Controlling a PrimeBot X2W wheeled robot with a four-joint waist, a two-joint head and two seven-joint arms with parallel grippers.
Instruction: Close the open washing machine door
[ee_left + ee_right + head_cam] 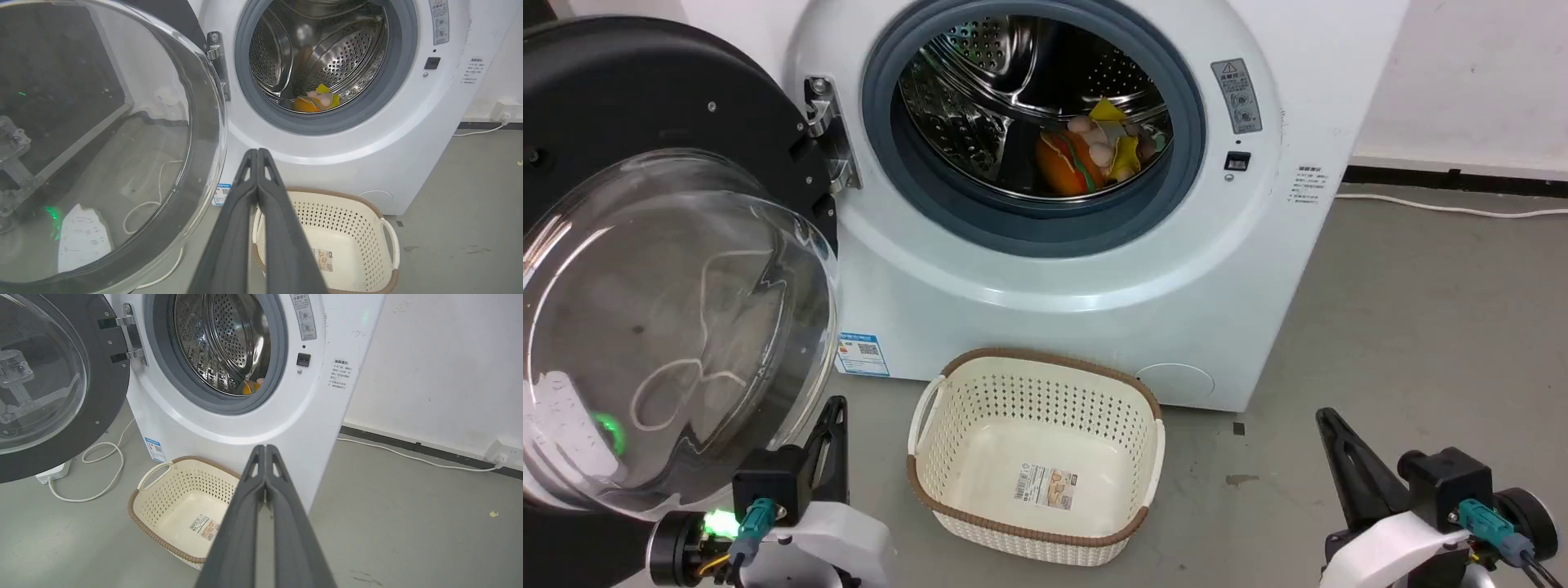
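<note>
Swung wide open at nine o'clock of the head view: the washing machine door, hung on a metal hinge at the left edge of the white washing machine. Wide glossy black rim dotted with small screws. Bulging clear glass bowl, turned outward and full of reflections, a green glint among them. Well apart from the drum opening, so not closed.

At seven o'clock, just beside the lower edge of the glass, the left gripper: two long dark fingers pressed together, gripping nothing, apart from the door in the left wrist view.

At twelve o'clock, the grey rubber-rimmed steel drum, with orange and yellow toys lying at its five o'clock. Below the hinge, at the cabinet's lower left corner, a blue sticker.

At six o'clock, on the floor just before the machine, a cream perforated basket with a brown woven rim, white side handles and a paper label on its bottom.

Floor grey and smooth, with a few dark marks. In the right wrist view, a looped white cord and a white power strip lying under the open door.

At two o'clock, a white wall with a black skirting, and a white cable running along its foot.

At five o'clock, over the floor, the right gripper: fingers likewise closed tip to tip, holding nothing
</note>
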